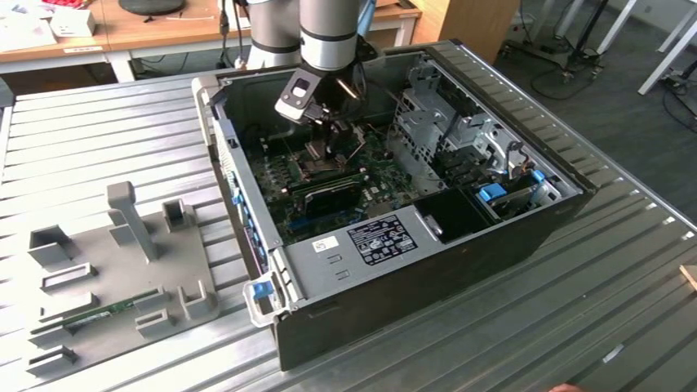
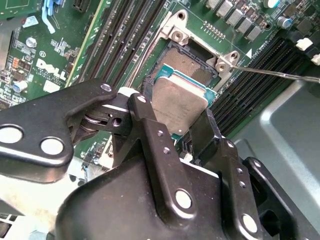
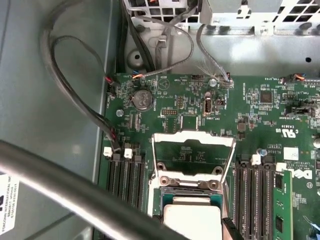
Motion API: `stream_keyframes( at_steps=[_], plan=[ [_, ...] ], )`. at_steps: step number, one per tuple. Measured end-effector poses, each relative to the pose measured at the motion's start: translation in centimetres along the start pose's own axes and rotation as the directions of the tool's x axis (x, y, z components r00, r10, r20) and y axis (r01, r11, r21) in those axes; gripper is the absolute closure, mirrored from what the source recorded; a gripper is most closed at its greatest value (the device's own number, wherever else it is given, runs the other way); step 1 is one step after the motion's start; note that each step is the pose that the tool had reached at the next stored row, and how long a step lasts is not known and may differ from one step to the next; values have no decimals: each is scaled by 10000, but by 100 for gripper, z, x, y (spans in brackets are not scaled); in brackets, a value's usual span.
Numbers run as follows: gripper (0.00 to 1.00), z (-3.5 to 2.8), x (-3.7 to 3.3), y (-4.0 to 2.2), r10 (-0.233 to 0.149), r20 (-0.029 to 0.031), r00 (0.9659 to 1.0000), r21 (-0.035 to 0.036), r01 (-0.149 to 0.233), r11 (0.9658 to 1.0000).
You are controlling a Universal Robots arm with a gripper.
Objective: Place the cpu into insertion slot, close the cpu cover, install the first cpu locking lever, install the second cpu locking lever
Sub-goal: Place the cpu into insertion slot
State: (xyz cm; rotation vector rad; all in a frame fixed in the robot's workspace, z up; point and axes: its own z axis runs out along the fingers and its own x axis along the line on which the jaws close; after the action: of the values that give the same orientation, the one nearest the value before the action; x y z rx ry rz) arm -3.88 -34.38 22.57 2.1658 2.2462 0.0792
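Looking down, I see the green motherboard [image 3: 260, 115], then the silvery cpu cover [image 3: 192, 139] standing open, then the dark insertion slot [image 2: 192, 60]. My gripper [image 2: 174, 111] squeezes the small grey square cpu [image 2: 180, 100], tilted just over that slot.

Computer case [image 1: 436, 269] on worktop [image 1: 109, 139], fixture plate [image 1: 109, 282] at exterior view's left. Motherboard [image 3: 250, 110] inside case; cpu [image 2: 177, 102] between jaws, over insertion slot [image 2: 190, 62]; cpu cover [image 3: 192, 139] hinged open beside it; memory slots [image 3: 125, 180] flank slot.

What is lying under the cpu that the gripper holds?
The insertion slot: part of its dark centre shows beyond the edge of the cpu, held in the gripper. The rest of the slot is covered by the cpu.
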Motion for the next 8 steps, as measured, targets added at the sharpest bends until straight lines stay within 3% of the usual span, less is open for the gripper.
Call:
stream_keyframes(
  at_steps=[6, 8],
  plan=[
    [46, 4, 1, -4, 10, 1, 10000, 0, -10, 10000],
    [46, 10, 1, -6, 14, -1, 10000, -29, -14, 10000]
  ],
)
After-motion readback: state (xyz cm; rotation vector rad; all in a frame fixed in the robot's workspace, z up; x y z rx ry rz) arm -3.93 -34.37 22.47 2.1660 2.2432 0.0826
